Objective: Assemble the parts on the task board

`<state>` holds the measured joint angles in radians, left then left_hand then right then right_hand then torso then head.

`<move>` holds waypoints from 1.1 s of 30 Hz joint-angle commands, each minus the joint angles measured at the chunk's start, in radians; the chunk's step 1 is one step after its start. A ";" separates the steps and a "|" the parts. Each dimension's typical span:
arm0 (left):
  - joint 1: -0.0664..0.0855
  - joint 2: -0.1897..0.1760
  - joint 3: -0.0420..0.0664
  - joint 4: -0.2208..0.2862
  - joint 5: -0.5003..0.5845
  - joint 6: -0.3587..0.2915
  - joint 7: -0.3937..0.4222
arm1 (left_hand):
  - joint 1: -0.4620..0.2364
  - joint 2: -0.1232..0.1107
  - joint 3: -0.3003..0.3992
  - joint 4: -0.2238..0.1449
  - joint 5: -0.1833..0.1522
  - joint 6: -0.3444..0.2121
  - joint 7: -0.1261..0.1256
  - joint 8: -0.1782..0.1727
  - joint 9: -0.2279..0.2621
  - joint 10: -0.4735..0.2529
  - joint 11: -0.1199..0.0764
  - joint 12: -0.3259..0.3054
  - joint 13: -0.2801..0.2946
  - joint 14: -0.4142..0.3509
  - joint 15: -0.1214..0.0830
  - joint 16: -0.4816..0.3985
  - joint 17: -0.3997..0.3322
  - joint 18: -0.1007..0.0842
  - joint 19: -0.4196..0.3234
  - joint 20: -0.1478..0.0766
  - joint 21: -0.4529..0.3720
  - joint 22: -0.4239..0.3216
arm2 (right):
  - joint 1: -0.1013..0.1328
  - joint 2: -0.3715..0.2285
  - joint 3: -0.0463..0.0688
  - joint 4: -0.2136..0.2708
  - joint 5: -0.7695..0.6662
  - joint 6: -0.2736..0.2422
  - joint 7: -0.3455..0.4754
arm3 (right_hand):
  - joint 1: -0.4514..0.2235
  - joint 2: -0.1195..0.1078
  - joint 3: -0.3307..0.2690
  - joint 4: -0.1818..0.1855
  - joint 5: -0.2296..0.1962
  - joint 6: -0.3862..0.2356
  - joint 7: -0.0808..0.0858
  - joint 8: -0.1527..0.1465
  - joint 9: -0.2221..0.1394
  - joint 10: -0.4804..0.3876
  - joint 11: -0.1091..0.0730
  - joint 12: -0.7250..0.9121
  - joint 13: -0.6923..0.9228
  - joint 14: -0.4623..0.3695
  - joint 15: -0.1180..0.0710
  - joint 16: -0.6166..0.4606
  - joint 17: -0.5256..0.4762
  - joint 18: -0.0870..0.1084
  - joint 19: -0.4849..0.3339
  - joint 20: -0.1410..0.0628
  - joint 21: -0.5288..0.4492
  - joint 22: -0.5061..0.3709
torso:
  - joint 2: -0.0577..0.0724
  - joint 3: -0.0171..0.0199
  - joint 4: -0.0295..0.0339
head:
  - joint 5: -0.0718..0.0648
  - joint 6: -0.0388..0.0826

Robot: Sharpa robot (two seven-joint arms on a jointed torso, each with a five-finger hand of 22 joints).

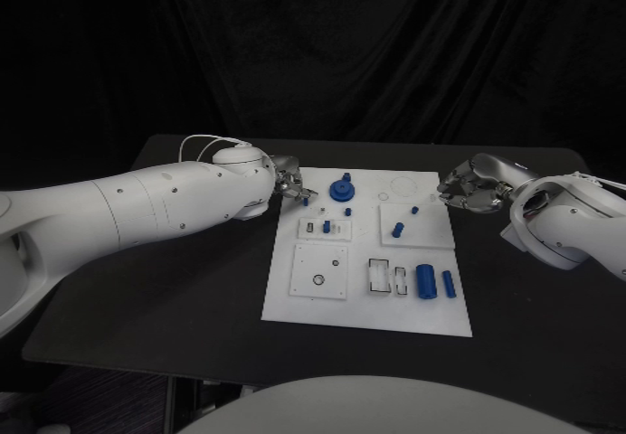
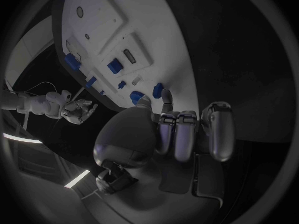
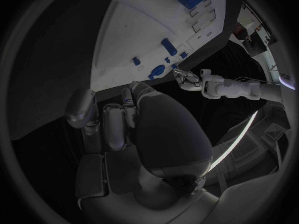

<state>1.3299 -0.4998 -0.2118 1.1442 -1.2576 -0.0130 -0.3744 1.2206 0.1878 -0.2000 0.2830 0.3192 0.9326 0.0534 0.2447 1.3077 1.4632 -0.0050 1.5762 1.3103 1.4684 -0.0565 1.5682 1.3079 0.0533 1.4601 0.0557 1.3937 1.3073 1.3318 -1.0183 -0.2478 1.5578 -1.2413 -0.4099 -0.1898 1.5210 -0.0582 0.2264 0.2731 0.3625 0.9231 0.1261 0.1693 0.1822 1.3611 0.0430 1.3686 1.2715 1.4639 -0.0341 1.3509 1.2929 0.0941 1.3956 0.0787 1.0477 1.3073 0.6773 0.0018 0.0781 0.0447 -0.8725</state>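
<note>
The white task board (image 1: 368, 312) lies in the middle of the black table. A blue gear-like part (image 1: 342, 190) stands near its far edge, with small blue pegs (image 1: 348, 212) close by. Two blue cylinders (image 1: 425, 278) lie near the board's front right. My left hand (image 1: 289, 185) hovers at the board's far left corner, just left of the gear-like part, holding nothing; its fingers (image 2: 181, 134) are loosely bent. My right hand (image 1: 472, 188) hangs off the board's far right edge, and in the left wrist view the right hand (image 2: 77, 110) has its fingers nearly closed and empty.
Bare black table (image 1: 170, 271) stretches to the left and right of the board. A dark curtain closes off the back. The board carries raised white blocks with holes and slots (image 1: 319, 269).
</note>
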 commanded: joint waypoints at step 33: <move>-0.004 0.009 0.001 -0.005 0.005 0.032 0.018 | -0.022 -0.213 0.591 0.005 0.003 0.017 -0.008 -0.043 0.020 0.108 -0.008 -0.005 0.260 0.102 -0.007 0.003 0.263 -0.003 -0.018 -0.003 -0.021 0.197 | -0.003 0.001 0.000 -0.002 -0.002 -0.003 -0.002 | -0.011 -0.002 0.003 0.005 0.008 0.007 0.001 -0.005 -0.001 -0.006 -0.002 -0.005 -0.033 0.016 0.005 -0.007 -0.002 0.011 -0.007 -0.001 -0.005 0.118 | 0.000 -0.0004 0.0006 | 0.001 0.000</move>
<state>1.3282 -0.4933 -0.2116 1.1382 -1.2576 0.0101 -0.3759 1.2070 -0.0087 0.3498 0.2895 0.3224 0.9412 0.0453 0.2022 1.3075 1.4739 -0.0129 1.5674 1.3081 1.4671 -0.0550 1.5682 1.3076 0.0532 1.4492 0.0520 1.3770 1.3073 1.3318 -1.0170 -0.2479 1.5559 -1.2411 -0.4092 -0.1899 1.5211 -0.0583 0.2263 0.2731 0.3673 0.9232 0.1261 0.1693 0.1823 1.3611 0.0430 1.3683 1.2712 1.4639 -0.0341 1.3510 1.2913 0.0940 1.3956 0.0787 1.0478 1.3077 0.6775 0.0013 0.0784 0.0453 -0.8725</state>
